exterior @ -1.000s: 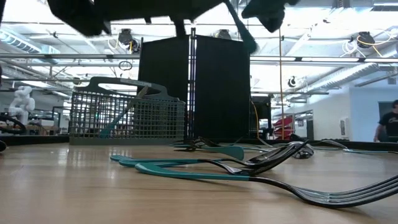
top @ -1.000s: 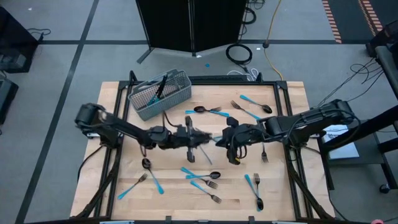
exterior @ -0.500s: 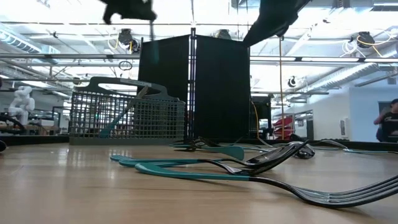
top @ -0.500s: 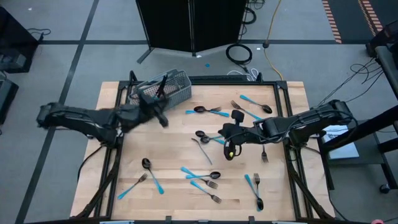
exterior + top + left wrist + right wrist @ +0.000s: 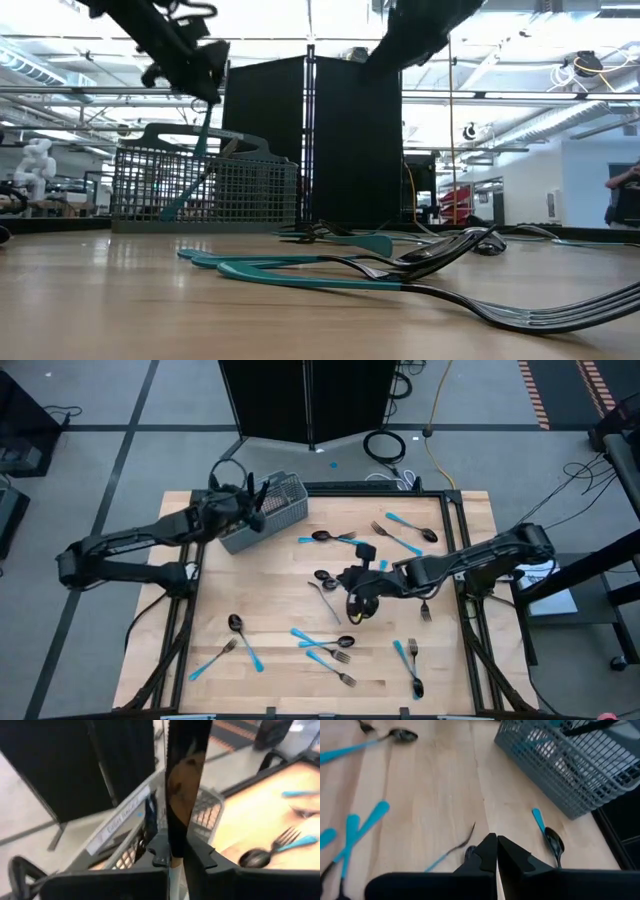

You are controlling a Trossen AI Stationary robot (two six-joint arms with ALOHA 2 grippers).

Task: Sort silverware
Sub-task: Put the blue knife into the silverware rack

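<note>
There, the left gripper (image 5: 252,500) hung over the grey mesh basket (image 5: 285,510) at the table's (image 5: 270,610) eleven o'clock, clenched on a knife (image 5: 182,785). The right gripper (image 5: 357,600) hovered mid-table, shut and empty — a spoon (image 5: 551,837) lay nearby. Remaining silverware (image 5: 325,645) lay scattered from twelve to eight o'clock.

1. A robotics lab or workshop in a large industrial hall; the low view shows a high ceiling with exposed white pipes (image 5: 560,95) and beams.
2. Grey floor (image 5: 100,420) around the wooden desk (image 5: 280,610), with striped hazard tape (image 5: 590,385) at 1 o'clock; loose cables (image 5: 385,445) at 12 o'clock.
3. A tall black cabinet (image 5: 310,140) behind the desk; a small white humanoid figure (image 5: 35,165) at 9 o'clock; a person (image 5: 625,195) at far 3 o'clock.
</note>
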